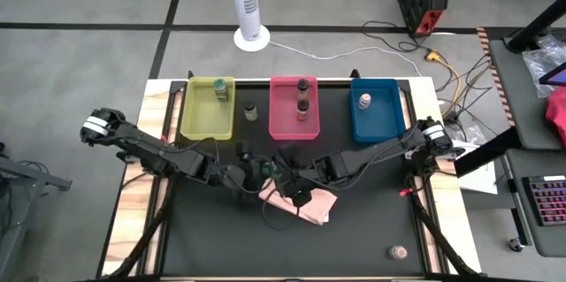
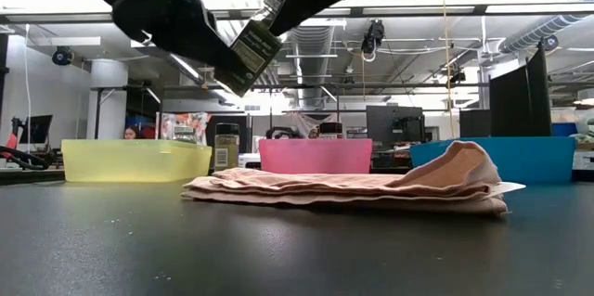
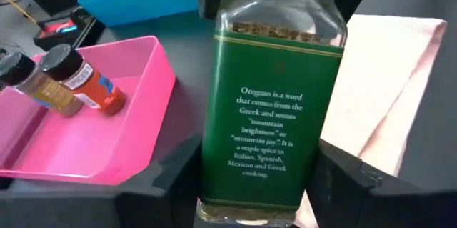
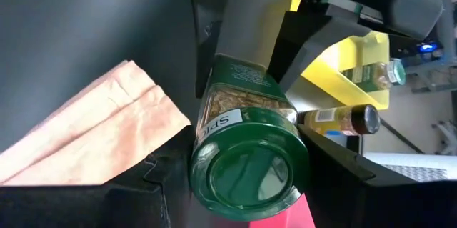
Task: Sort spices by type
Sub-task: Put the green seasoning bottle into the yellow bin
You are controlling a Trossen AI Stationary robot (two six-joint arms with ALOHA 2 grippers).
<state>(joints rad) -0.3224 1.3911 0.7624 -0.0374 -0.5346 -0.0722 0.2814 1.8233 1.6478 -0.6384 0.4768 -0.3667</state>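
Right now the oregano jar (image 3: 275, 106) hangs tilted above the folded pink cloth, apparently clamped at once by the left gripper (image 3: 268, 185) at its base and the right gripper (image 4: 246, 178) at its cap.

The black table (image 1: 221, 238) carries a yellow tray (image 1: 208, 108), pink tray (image 1: 294, 110) and blue tray (image 1: 375, 110) along the frame's upper middle, a lone jar (image 1: 250, 110) between yellow and pink, a folded pink cloth at centre, and a small round object (image 1: 399, 252) at lower right.
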